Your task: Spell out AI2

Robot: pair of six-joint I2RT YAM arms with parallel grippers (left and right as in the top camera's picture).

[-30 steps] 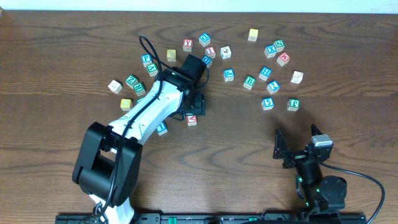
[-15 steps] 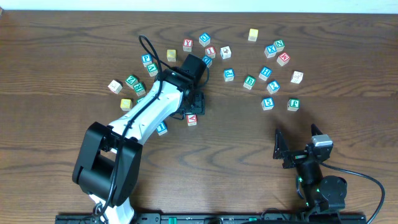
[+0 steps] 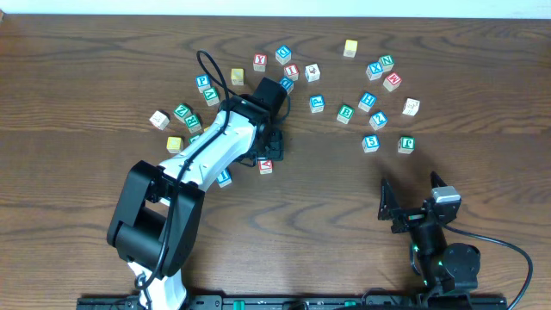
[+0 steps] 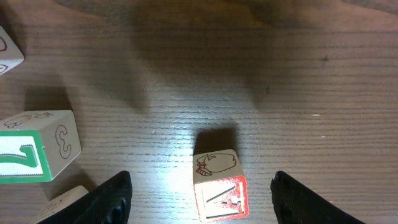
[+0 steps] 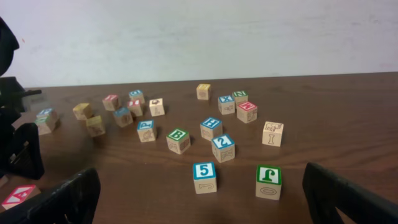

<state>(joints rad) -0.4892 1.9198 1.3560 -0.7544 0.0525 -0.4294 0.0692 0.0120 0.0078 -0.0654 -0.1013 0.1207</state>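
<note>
Comparing against a second ago, I saw A [image 4: 217, 190] unmoved on the tabletop [image 3: 336, 198]; only the left elbow had shifted. The left hand [image 4: 200, 182] hung released astride A, grasp not yet made. The right hand [image 3: 411, 198] sat released, well apart from A.

Red A block [image 4: 219, 194], flat on the wood, standing alone, blue 2 block [image 5: 223, 147], upright, well apart

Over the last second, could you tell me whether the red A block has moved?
No. The red A block keeps its spot, the same gap from the blue block at its lower left.
</note>
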